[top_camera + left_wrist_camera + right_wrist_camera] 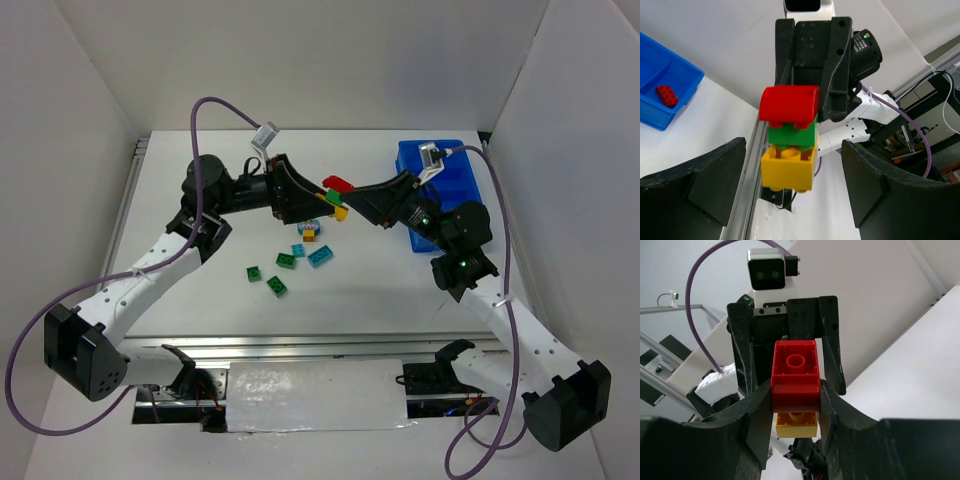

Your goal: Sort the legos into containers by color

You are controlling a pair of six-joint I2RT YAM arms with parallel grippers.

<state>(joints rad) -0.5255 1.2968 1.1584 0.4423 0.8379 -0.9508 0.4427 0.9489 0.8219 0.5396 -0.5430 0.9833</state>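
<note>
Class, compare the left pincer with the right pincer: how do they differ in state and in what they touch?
The left pincer stands open; the right pincer is shut. The right pincer clamps the red brick at one end of the red-green-yellow stack; the left pincer's fingers flank that stack without touching it. Both are black, raised above the table and point toward each other.

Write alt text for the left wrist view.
A stacked red, green and yellow lego tower, gripped at its red top by the right gripper, hangs between the open fingers of the left gripper, untouched by them. At far left, a blue bin holds one red brick.
</note>
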